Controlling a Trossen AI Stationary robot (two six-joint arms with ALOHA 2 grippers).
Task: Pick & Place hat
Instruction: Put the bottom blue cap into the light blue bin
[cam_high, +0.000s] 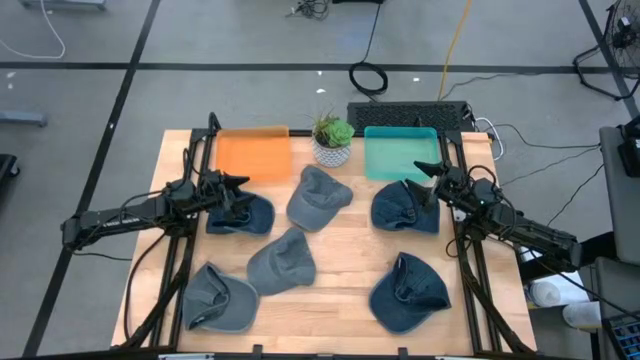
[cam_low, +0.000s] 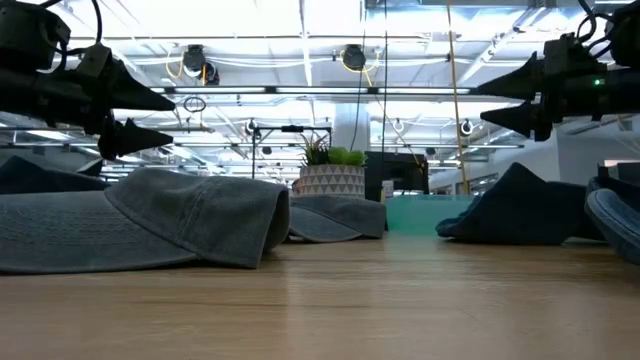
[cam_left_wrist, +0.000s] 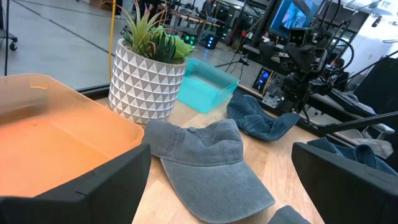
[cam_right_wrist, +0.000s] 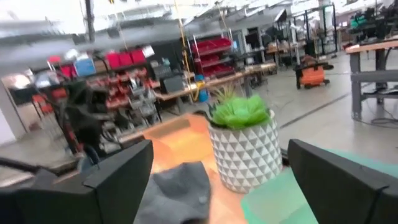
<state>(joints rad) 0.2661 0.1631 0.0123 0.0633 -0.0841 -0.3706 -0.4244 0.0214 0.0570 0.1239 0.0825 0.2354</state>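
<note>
Several hats lie on the wooden table: a navy one at the left, a navy one at the right, a grey one near the plant, another grey one in the middle, a grey one and a navy one near the front edge. My left gripper hangs open above the left navy hat, clear of it. My right gripper hangs open above the right navy hat, also clear. Both wrist views show wide-open fingers.
An orange bin and a teal bin stand at the far edge, with a potted plant in a white patterned pot between them. Black frame rails run along the table's left and right sides. Bare wood shows between the hats.
</note>
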